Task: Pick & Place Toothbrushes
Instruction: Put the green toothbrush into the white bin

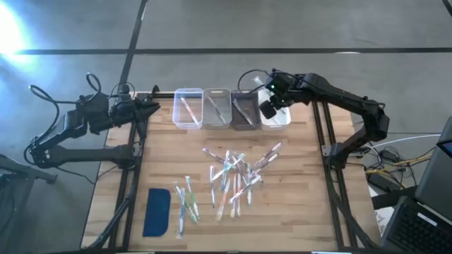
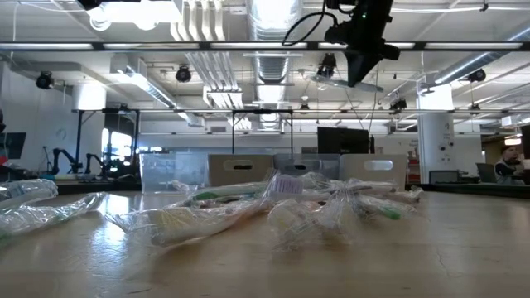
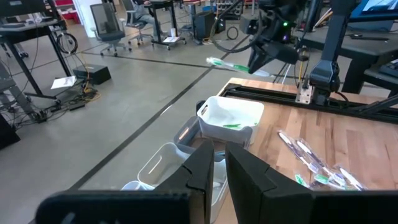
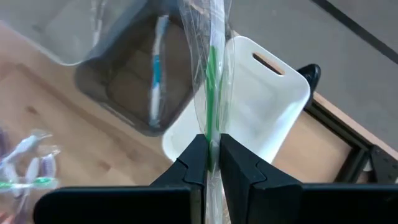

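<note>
While most wrapped toothbrushes (image 1: 233, 176) lie scattered over the middle of the wooden bench (image 1: 296, 212), with a few more beside the dark-blue pad (image 1: 157, 210) near the front edge, four small bins (image 1: 215, 108) stand in a row along the far edge. Above the white bin (image 1: 277, 117) at the right end of that row, the right pincer (image 4: 212, 163) pinches one green-accented toothbrush (image 4: 212, 81) in clear wrap. Off the bench's far left corner, the left pincer (image 3: 216, 168) waits, fingers nearly pressed together and holding nothing.
</note>
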### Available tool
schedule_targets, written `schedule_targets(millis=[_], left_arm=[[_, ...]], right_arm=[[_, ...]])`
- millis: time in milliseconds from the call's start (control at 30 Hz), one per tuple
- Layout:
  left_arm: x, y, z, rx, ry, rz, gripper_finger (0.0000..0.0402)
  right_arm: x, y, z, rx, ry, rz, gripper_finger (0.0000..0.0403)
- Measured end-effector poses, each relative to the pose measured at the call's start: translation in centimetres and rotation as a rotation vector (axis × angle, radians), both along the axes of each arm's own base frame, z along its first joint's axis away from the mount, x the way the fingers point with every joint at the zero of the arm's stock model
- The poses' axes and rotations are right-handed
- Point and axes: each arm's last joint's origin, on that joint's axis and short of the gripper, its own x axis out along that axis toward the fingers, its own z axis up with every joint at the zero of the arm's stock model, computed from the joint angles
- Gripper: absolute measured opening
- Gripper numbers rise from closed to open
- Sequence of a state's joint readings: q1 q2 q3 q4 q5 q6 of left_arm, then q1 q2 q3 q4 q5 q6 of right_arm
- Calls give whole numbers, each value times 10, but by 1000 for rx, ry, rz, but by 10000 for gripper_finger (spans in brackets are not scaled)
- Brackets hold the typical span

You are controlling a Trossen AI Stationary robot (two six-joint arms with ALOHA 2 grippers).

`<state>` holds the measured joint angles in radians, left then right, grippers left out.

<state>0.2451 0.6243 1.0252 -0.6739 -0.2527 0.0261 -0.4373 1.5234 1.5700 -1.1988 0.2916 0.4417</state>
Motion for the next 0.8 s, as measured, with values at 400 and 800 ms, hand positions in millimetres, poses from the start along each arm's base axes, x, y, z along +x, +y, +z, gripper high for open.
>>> schedule_targets(millis=[400,800], left_arm=[[0,0,0,0,0,0,46],[0,0,0,0,0,0,46]], right_arm=[[-14,-23,-42,98,75,-75,22],[-24,-46,-83,158,16,-137,22]])
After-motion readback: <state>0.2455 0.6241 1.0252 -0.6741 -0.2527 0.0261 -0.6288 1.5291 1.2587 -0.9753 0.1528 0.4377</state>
